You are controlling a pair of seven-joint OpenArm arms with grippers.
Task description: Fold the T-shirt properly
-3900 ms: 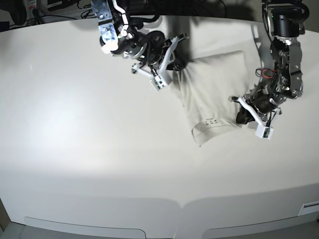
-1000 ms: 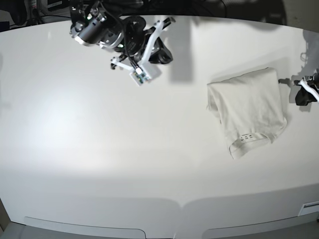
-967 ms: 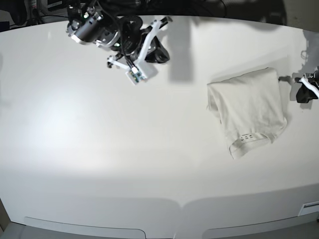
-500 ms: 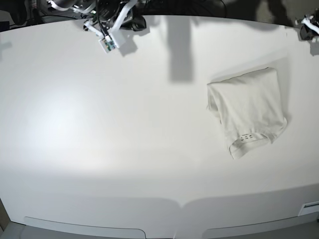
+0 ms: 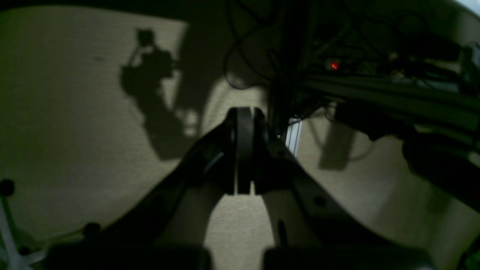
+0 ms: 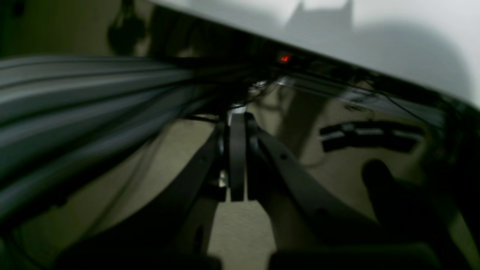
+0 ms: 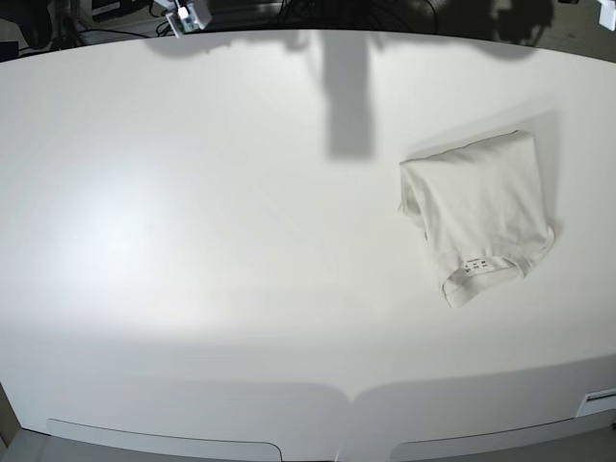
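T-shirt (image 7: 484, 217) lies folded; both end effectors closed, off-table.

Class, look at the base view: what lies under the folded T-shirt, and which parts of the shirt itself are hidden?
The T-shirt lies directly on the white table. Only its top layer and neck label show; the folded-under layers and the table beneath are covered.

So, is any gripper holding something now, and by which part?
Nothing is held. The left gripper and right gripper are both shut on nothing, and the T-shirt lies folded, alone on the table.
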